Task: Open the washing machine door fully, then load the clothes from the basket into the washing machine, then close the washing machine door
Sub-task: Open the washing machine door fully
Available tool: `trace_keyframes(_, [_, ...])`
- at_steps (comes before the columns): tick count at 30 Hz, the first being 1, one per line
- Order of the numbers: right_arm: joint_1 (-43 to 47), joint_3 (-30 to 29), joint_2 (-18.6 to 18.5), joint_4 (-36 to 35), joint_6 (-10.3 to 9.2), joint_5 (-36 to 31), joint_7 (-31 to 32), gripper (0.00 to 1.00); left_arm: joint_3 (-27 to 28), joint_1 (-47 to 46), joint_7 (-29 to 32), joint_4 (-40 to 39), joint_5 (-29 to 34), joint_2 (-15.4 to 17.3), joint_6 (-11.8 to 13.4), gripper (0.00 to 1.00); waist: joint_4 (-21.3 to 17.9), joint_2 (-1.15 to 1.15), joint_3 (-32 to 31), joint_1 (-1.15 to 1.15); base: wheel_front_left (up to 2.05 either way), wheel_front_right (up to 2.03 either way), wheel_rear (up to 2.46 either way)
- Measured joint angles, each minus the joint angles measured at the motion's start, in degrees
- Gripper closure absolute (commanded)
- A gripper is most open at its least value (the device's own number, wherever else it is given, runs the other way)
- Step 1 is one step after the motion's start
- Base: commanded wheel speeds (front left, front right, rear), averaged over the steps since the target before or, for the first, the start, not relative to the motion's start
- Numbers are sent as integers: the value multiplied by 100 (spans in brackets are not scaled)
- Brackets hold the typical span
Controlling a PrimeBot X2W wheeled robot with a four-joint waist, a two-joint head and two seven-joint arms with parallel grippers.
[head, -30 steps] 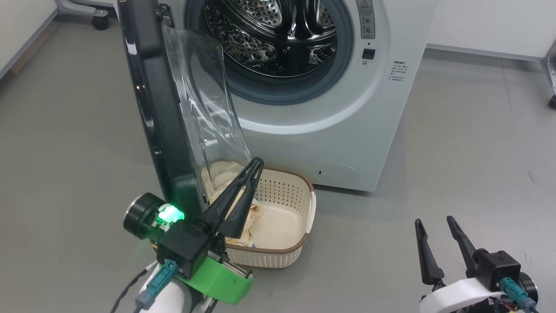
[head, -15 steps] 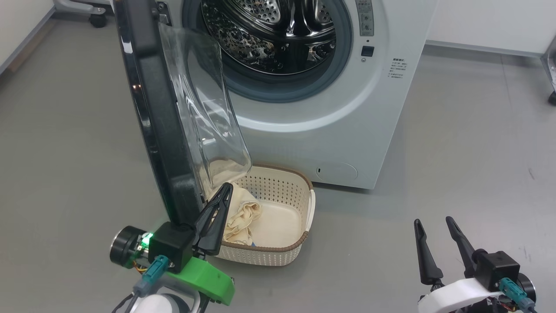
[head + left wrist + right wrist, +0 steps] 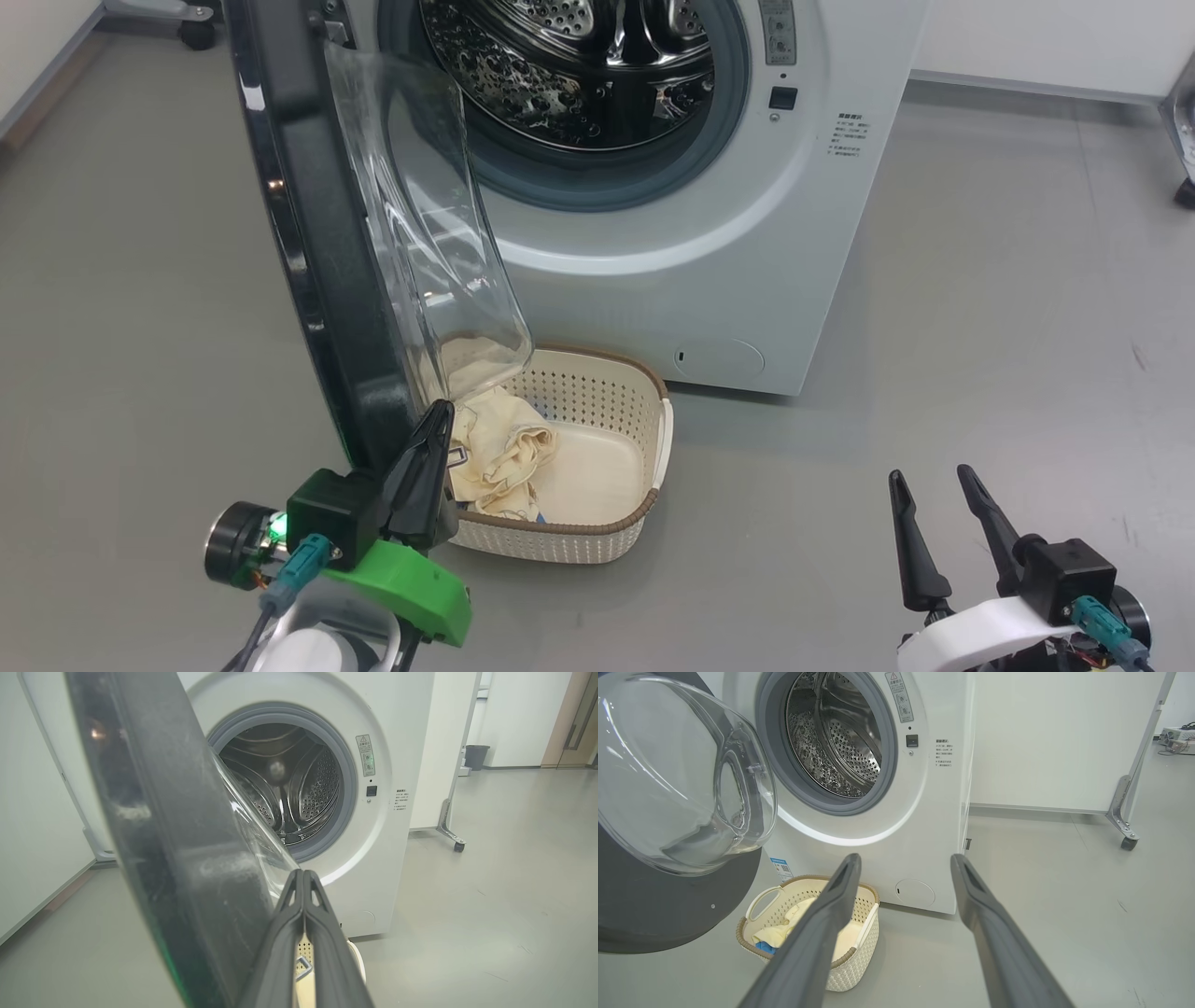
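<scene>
Your left pincer (image 3: 439, 415) is clenched empty beside the open, black-rimmed round glass washing machine door (image 3: 308, 233). Cream-yellow cotton clothes (image 3: 495, 448) lie in the perforated cream plastic basket (image 3: 597, 527) before the big white washing machine (image 3: 653, 280). Your right pincer (image 3: 932, 476) hangs released.

- I see the washing machine (image 3: 672, 280), a white front-loader; its grey-ringed porthole is uncovered and the steel drum shows.
- Its door (image 3: 317, 233) stands swung out on my left, black rim nearly edge-on, clear glass bowl bulging toward the machine.
- The basket (image 3: 560, 551), cream with a brown rim, sits on the floor just before the machine, partly under the door.
- The clothes (image 3: 499, 448) lie crumpled in its left half.
</scene>
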Motion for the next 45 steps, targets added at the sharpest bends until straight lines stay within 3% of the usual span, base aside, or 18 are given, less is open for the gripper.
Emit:
trace_keyframes(27, [-3,-172,27,37,96,-125,0,0,458,256,-290,342,-140,-23,401,100,68,0,41,0,0,0,0])
trace_keyframes(45, [-22,-176,38,27,168,-198,0,0,1421,318,-544,548,-252,189,660,100,191,0,213,0,0,0,0])
